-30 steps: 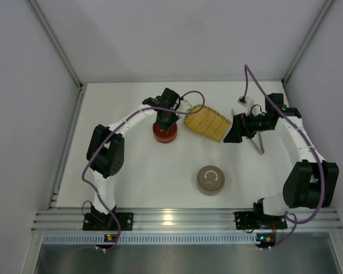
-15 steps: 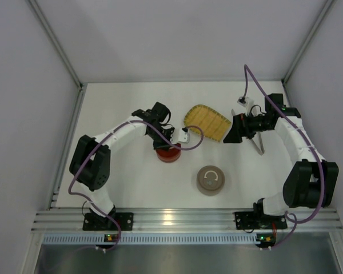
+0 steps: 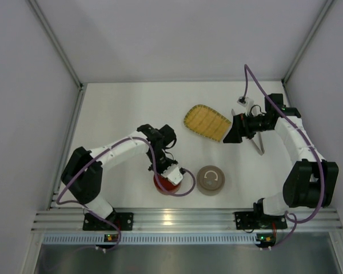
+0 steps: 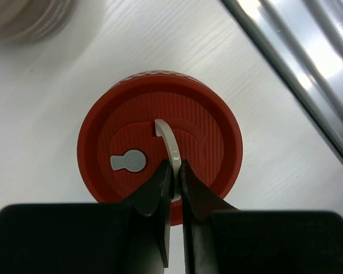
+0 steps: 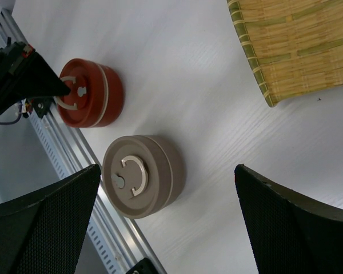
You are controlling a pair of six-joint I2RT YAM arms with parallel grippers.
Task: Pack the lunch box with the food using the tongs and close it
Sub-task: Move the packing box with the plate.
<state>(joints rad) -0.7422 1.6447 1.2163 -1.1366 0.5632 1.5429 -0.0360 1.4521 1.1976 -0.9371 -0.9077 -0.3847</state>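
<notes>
The left gripper (image 4: 174, 171) is pinched almost shut on the thin grey handle (image 4: 170, 142) that curves over the lid of the red tin (image 4: 211, 137). Its two dark fingers (image 4: 157, 194) squeeze the handle's near end from either side. The wrist view does not show whether the tin stands on the table or hangs just above it. From above, the red tin (image 3: 167, 184) is at about 7 o'clock on the white table (image 3: 120, 114), close to the metal rail (image 3: 183, 220) at the near edge. The left gripper (image 3: 170, 171) is directly over it.

A grey tin (image 3: 210, 180), lid on and its own curved handle lying flat, stands at about 5 o'clock. It is just beside the red tin, at that tin's 3 o'clock, and the two do not touch.

The right gripper (image 3: 230, 129) hangs at about 2 o'clock with its jaws spread wide and nothing between them. Its open end points towards 9 o'clock, at the near end of the yellow woven tray (image 3: 207, 121), which lies at about 1 o'clock.

The tongs (image 3: 259, 146) lie flat on the table at about 3 o'clock, partly under the right arm. Neither gripper holds them.
</notes>
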